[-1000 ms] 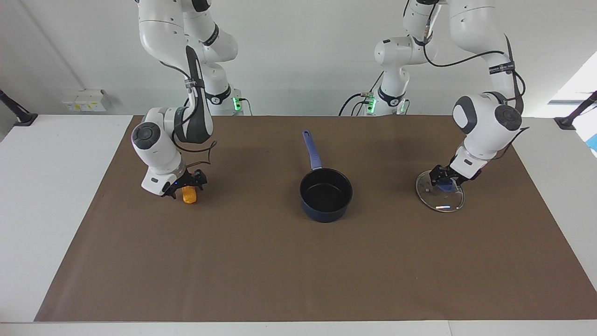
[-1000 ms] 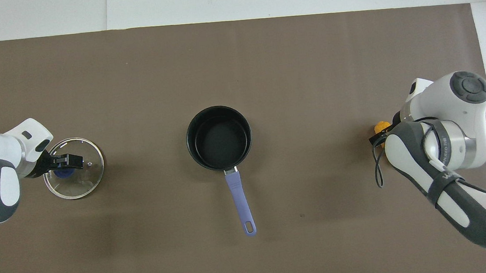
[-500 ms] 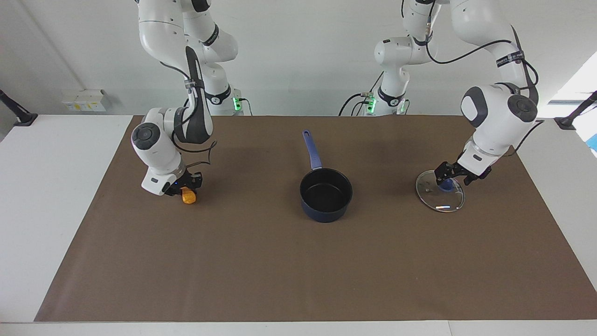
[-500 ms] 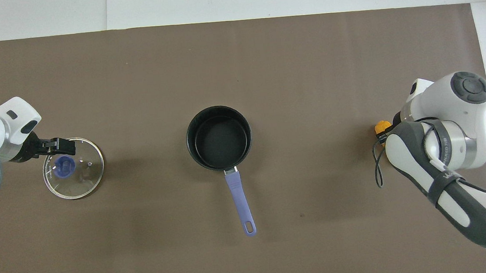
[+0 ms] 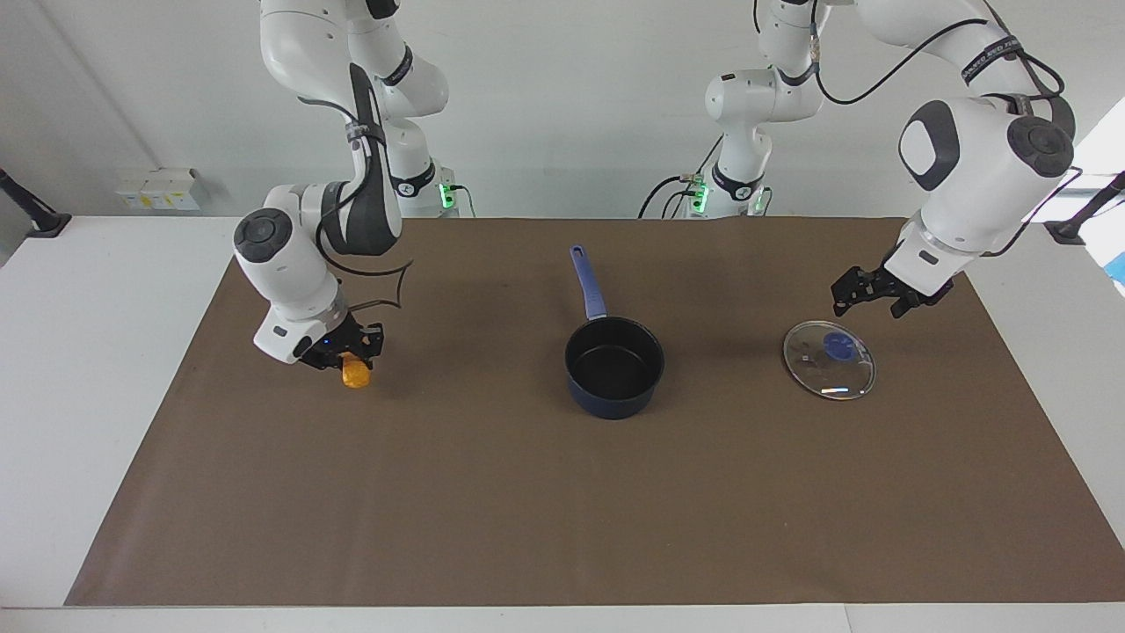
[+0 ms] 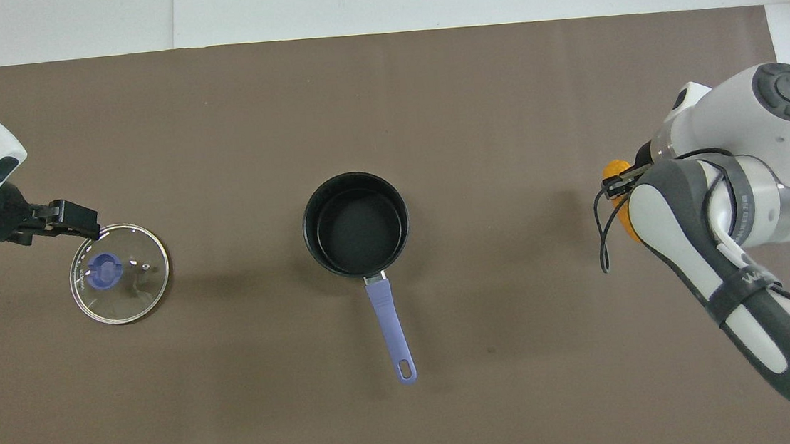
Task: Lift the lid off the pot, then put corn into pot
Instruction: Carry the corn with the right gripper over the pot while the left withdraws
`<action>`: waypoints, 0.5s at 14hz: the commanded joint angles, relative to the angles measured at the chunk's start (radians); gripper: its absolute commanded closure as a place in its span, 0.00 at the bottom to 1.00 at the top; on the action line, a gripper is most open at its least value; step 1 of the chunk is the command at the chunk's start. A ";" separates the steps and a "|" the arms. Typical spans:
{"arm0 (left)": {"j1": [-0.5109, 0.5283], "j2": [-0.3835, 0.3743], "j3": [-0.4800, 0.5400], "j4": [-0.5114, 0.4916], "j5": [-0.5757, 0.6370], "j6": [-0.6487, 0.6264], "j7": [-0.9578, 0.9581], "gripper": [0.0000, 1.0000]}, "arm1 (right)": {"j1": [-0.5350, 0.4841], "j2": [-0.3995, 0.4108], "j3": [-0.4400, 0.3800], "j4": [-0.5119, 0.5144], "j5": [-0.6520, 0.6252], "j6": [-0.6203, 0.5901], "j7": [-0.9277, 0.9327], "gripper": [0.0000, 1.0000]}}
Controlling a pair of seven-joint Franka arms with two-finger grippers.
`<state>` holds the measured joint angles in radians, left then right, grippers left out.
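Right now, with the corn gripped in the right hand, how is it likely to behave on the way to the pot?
The corn looks small, probably light. Its rounded, bumpy shape could twist in the grip, and it would likely roll if dropped.

The open navy pot (image 5: 613, 366) stands at frame centre. The glass lid (image 5: 829, 359) lies flat at right. The orange corn (image 5: 355, 374) is at left.

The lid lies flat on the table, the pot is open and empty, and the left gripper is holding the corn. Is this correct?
Only the arm is wrong. The right gripper holds the corn; the facing view shows it. The lid lies flat, and the pot is open and empty.
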<state>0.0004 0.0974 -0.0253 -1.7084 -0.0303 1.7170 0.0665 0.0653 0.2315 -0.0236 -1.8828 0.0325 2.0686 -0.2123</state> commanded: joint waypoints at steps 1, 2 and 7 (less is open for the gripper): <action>-0.017 -0.004 0.008 0.082 0.001 -0.111 -0.017 0.00 | 0.022 0.003 0.024 0.092 0.018 -0.097 0.077 1.00; -0.017 -0.014 0.008 0.087 0.003 -0.126 -0.019 0.00 | 0.048 0.005 0.025 0.125 0.017 -0.122 0.109 1.00; -0.016 -0.088 0.008 0.093 0.003 -0.198 -0.008 0.00 | 0.264 0.017 0.025 0.212 -0.046 -0.186 0.413 1.00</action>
<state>-0.0074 0.0464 -0.0252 -1.6213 -0.0303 1.5644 0.0602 0.2677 0.2304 0.0008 -1.7029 0.0104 1.9045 0.1060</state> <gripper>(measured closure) 0.000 0.617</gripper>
